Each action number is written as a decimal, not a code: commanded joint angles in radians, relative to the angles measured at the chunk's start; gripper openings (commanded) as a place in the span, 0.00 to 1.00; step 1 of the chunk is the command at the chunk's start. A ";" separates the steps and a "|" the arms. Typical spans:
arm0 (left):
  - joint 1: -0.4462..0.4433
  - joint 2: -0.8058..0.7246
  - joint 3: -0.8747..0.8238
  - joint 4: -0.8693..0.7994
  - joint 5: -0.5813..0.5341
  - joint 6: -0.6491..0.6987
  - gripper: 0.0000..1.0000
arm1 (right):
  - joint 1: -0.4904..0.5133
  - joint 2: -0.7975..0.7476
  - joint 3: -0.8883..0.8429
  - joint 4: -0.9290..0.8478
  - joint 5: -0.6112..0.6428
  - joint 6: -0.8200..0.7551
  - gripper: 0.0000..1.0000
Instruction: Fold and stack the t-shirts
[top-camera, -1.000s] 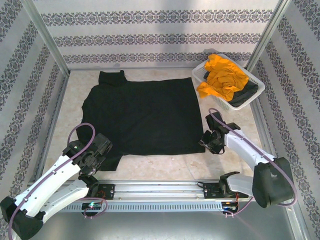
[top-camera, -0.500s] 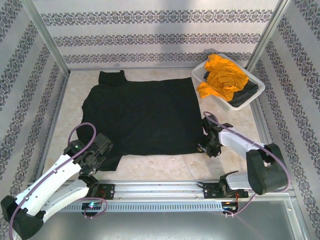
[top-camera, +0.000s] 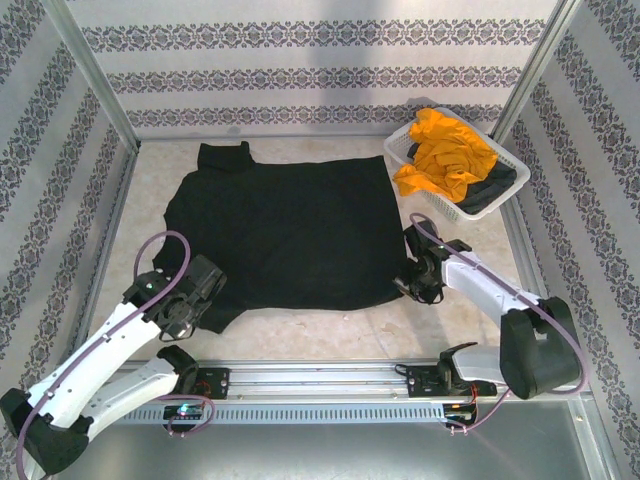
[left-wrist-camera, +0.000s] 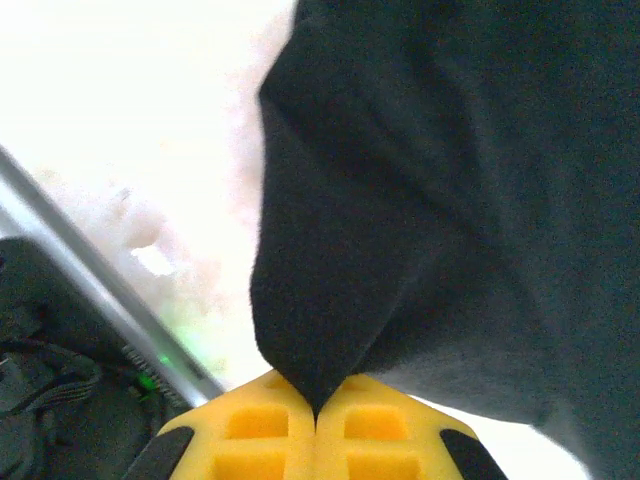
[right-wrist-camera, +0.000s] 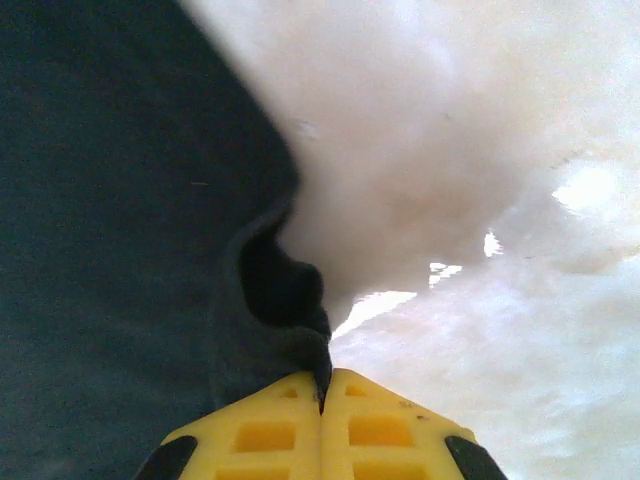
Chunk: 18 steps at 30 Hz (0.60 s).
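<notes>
3 t-shirts — black t-shirt (top-camera: 290, 235), mustard-orange t-shirt (top-camera: 445, 150), dark t-shirt (top-camera: 496, 188). 1 basket (top-camera: 452, 211). 2 arms — left arm (top-camera: 100, 360), right arm (top-camera: 490, 290).

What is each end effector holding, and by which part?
Both grip the black t-shirt: left end effector pinches its near-left corner, right end effector its near-right corner.

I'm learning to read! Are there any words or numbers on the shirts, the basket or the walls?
None can be read. The black t-shirt and the orange t-shirt are plain, the white basket has no label, and the walls carry a flowery pattern, not letters.
</notes>
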<state>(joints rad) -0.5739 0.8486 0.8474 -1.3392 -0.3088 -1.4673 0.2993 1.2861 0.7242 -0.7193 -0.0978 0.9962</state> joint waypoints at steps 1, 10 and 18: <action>0.034 0.055 0.097 0.104 -0.097 0.138 0.00 | 0.000 -0.021 0.078 -0.035 -0.005 0.001 0.00; 0.396 0.266 0.182 0.488 0.166 0.432 0.00 | -0.068 0.171 0.286 0.021 -0.038 0.012 0.00; 0.529 0.464 0.299 0.625 0.208 0.577 0.00 | -0.094 0.350 0.475 0.025 -0.004 0.016 0.00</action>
<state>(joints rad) -0.0776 1.2858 1.1011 -0.8036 -0.1200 -0.9928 0.2131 1.6024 1.1431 -0.6930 -0.1280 0.9977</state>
